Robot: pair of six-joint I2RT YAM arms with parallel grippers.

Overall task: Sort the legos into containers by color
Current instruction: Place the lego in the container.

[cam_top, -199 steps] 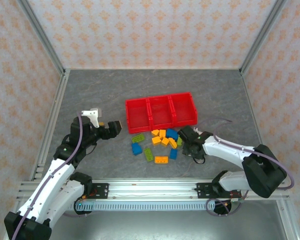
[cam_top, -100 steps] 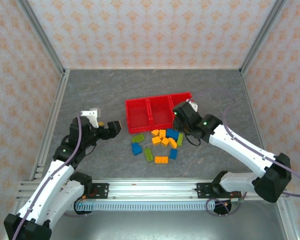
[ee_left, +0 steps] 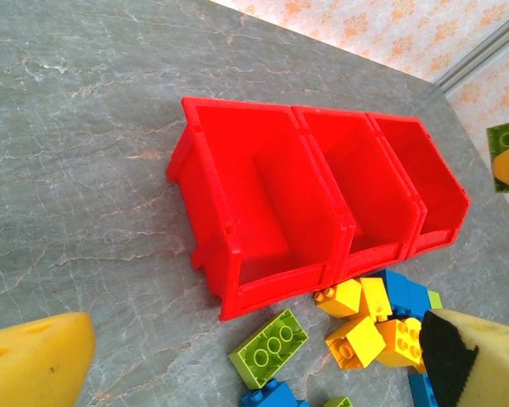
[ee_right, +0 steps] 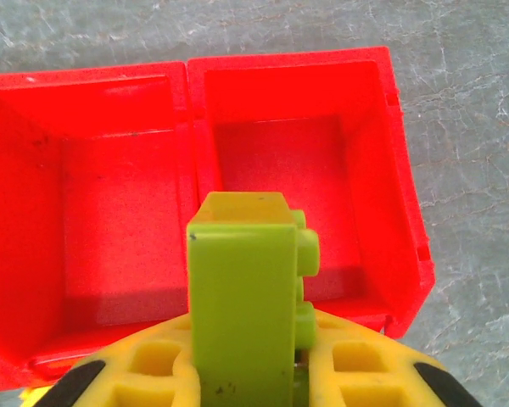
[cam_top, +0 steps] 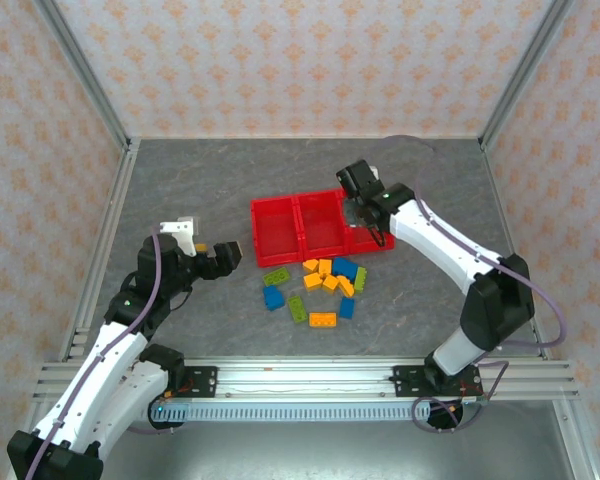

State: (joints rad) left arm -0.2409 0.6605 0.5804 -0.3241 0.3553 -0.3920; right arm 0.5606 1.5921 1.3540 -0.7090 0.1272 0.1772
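**A:** How far along is the sorting?

**B:** Barely begun, I'd say. On the table (cam_top: 180, 180), the three red containers (cam_top: 255, 230) look bare inside, as far as their floors show.

**A:** And the arms?

**B:** The right tool (ee_right: 242, 373) is clamped on one lime green lego (ee_right: 242, 297). It holds the brick above the near side of the end container, the one farthest from the left arm. The left tool (cam_top: 230, 254) hangs with its jaws wide apart and nothing between them, near the left end of the row but not touching it.

**A:** What's left?

**B:** Nearly everything. The pile of legos (cam_top: 325, 285), orange-yellow, blue and green, lies loose on the table just in front of the containers. The held green one looks to be the first to go in, and it is not yet released.
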